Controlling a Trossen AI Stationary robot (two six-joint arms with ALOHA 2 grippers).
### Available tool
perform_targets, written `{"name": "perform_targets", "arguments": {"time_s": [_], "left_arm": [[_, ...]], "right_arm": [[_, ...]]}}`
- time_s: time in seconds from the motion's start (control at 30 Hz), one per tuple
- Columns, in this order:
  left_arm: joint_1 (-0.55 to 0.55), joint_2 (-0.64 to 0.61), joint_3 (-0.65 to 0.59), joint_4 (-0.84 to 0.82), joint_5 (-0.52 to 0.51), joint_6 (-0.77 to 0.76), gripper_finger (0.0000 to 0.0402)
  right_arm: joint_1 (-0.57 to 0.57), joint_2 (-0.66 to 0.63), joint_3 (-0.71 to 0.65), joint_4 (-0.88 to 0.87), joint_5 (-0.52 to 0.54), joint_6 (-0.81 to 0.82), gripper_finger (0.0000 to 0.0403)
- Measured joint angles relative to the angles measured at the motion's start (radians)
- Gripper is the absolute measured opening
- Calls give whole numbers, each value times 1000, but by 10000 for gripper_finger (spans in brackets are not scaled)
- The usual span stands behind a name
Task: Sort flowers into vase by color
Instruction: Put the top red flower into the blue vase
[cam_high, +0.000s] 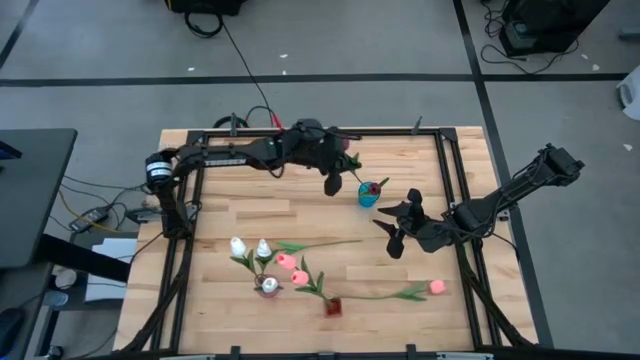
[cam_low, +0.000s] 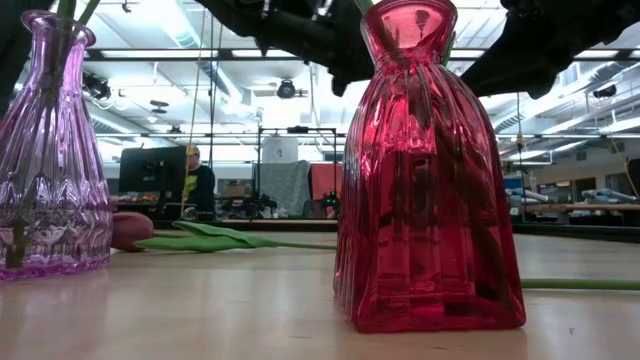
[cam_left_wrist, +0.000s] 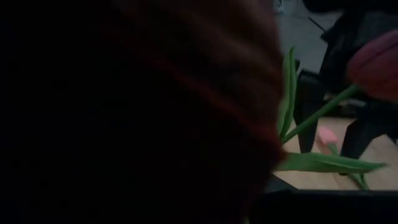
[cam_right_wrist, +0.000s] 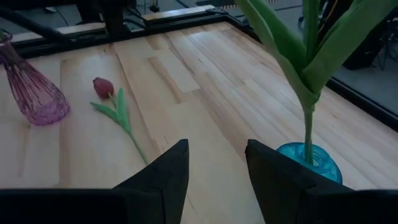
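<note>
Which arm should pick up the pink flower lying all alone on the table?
Right. The right gripper hangs with its jaws open and empty, and it is nearer the pink flower. The left gripper is farther off, beyond the blue vase.

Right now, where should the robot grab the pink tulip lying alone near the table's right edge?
Pinch the thin green stem near its middle, coming straight down with fingers across it. The pink tulip lies flat; its head looks bulkier.

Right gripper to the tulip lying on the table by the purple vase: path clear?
Nothing visible in the way. The right gripper, open, faces the tulip across bare tabletop; the blue vase stands off to one side.
</note>
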Motion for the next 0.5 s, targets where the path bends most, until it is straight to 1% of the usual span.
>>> {"name": "perform_targets", "arguments": {"time_s": [0.13, 0.2, 0.37, 0.43, 0.5], "left_arm": [[-9, 80, 86, -49, 25, 40, 17], [-12, 115, 125, -59, 43, 58, 17], [-12, 173, 170, -65, 62, 63, 21], [-12, 176, 172, -70, 88, 62, 36], [-12, 173, 173, -84, 94, 82, 64]], "right_arm": [[-1, 0, 0, 6, -5, 1, 172], [-1, 0, 0, 14, -27, 2, 172], [-1, 0, 0, 13, -59, 4, 172], [-1, 0, 0, 8, -76, -4, 172], [-1, 0, 0, 0, -79, -14, 172]]}}
